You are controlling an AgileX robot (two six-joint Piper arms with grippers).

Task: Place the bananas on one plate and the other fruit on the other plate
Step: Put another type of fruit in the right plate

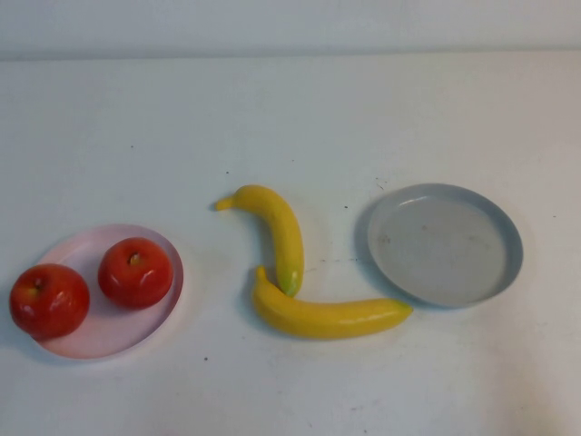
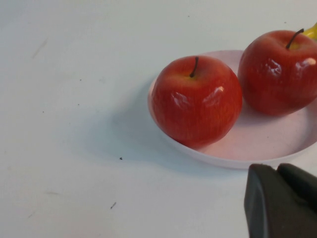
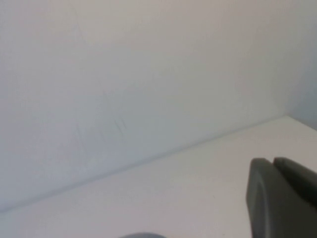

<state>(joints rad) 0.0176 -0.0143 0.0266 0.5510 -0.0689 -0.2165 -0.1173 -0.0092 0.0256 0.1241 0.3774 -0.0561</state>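
The white surface (image 1: 290, 109) carries a bare grey plate (image 1: 445, 243) on the right and a pink plate (image 1: 113, 327) on the left holding two red apples (image 1: 135, 272). Two bananas (image 1: 322, 315) lie touching between the plates. No writing shows anywhere. The left gripper (image 2: 277, 198), jaws clenched and empty, hangs just beside the pink plate; the right gripper (image 3: 277, 193), likewise clenched, hangs over bare surface.

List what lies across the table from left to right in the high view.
Left apple → right apple, both on the pink plate → upper banana → lower banana → grey plate.
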